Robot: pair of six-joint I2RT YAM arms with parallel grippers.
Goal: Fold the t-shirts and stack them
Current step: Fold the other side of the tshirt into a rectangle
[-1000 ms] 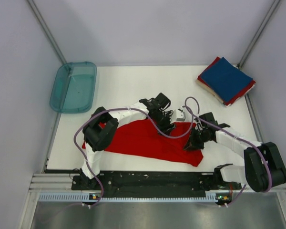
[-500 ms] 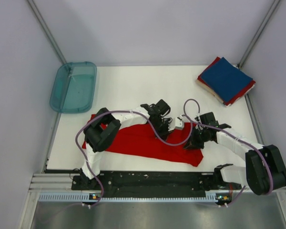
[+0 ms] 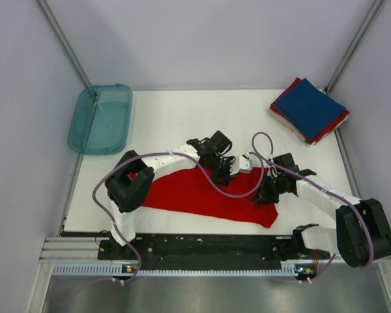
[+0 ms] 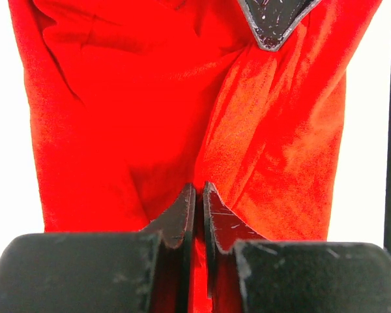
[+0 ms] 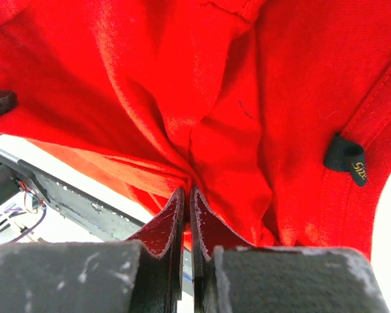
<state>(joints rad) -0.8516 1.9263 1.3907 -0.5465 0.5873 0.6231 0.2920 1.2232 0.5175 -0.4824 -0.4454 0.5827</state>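
The bright red cloth t-shirt [image 3: 189,192] lies crumpled on the white table [image 3: 176,120] near the arms. The left hand [image 4: 199,190] and the right hand [image 5: 187,193] each pinch a fold of it, fingers nearly closed. The folded navy-and-red stack [image 3: 309,109] sits at the far right corner.

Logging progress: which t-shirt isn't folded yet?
The red t-shirt at the near edge, lying loose and creased, pinched by the left gripper and right gripper. The others sit folded in a stack at the far right corner, navy t-shirt on top.
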